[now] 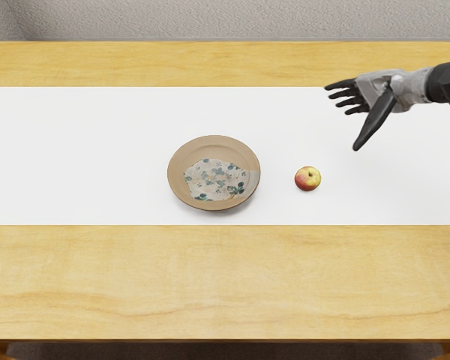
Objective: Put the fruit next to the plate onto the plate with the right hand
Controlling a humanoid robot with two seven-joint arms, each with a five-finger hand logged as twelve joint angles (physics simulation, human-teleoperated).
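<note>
A small red and yellow apple [307, 178] lies on the white runner just right of a round brown plate [181, 161] with a floral middle. The two are apart by a short gap. My right hand [358, 105] comes in from the right edge, above and to the right of the apple, well clear of it. Its dark fingers are spread and hold nothing, with the thumb pointing down toward the table. No left arm shows.
A wide white runner [82, 157] crosses the wooden table [210, 285] from left to right. Bare wood shows along the near and far edges, with a grey wall behind.
</note>
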